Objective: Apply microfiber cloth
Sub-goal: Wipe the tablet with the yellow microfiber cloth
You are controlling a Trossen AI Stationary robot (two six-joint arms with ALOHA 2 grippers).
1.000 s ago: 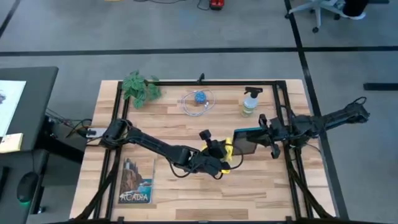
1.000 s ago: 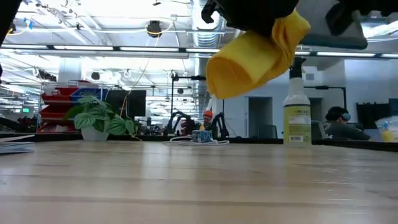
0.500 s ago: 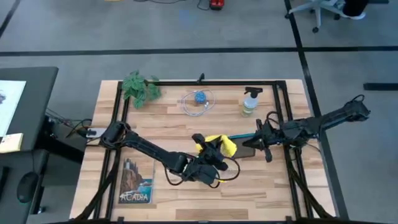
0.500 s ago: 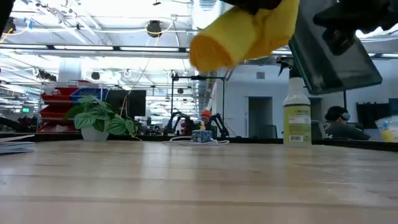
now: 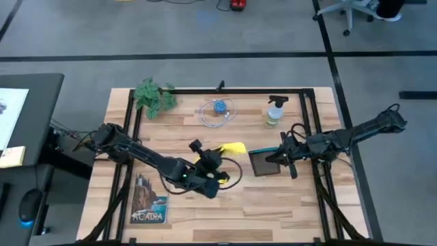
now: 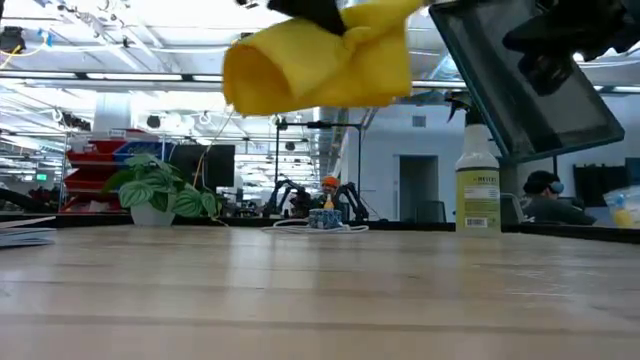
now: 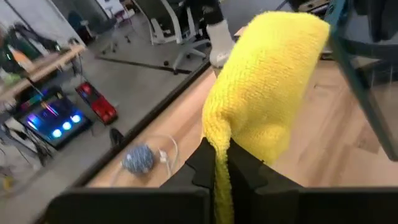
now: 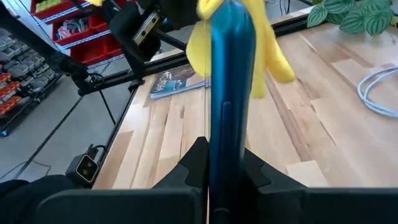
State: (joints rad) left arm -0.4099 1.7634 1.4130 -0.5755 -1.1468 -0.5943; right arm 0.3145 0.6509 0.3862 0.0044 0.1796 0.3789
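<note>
The microfiber cloth (image 5: pixel 229 148) is bright yellow and bunched into a loose roll; it hangs in the air (image 6: pixel 320 60) over the table's middle. My left gripper (image 7: pixel 222 167) is shut on it and reaches in from the table's left (image 5: pixel 210 158). To the cloth's right the dark tablet (image 5: pixel 265 162) with a teal rim is held off the table, tilted (image 6: pixel 530 80). My right gripper (image 8: pixel 222 165) is shut on it, coming from the table's right (image 5: pixel 283 156). A gap separates cloth and tablet. My left gripper pinches a gathered fold of the cloth (image 7: pixel 221 155) between its two fingers. The fingers (image 7: pixel 245 167) come from the table's left. The rest of the cloth bulges ahead of them in a loose roll, slack and clear of the table. My right gripper pinches the tablet at its right-hand edge (image 8: pixel 227 146), one finger (image 8: pixel 194 163) on each flat face. The fingers come about level from the table's right. The tablet is lifted clear and tilted, seen edge-on in the right wrist view.
A potted plant (image 5: pixel 155 96) stands at the far left, a coiled cable with a blue ball (image 5: pixel 218 109) at the far middle, a spray bottle (image 5: pixel 274 113) at the far right. A booklet (image 5: pixel 150 199) lies near the front left. Bare wood lies below both grippers.
My left gripper has drawn the cloth up and toward the table's left, off the tablet, opening a gap. My right gripper has tipped the tablet; in the high view its dark face shows throughout.
</note>
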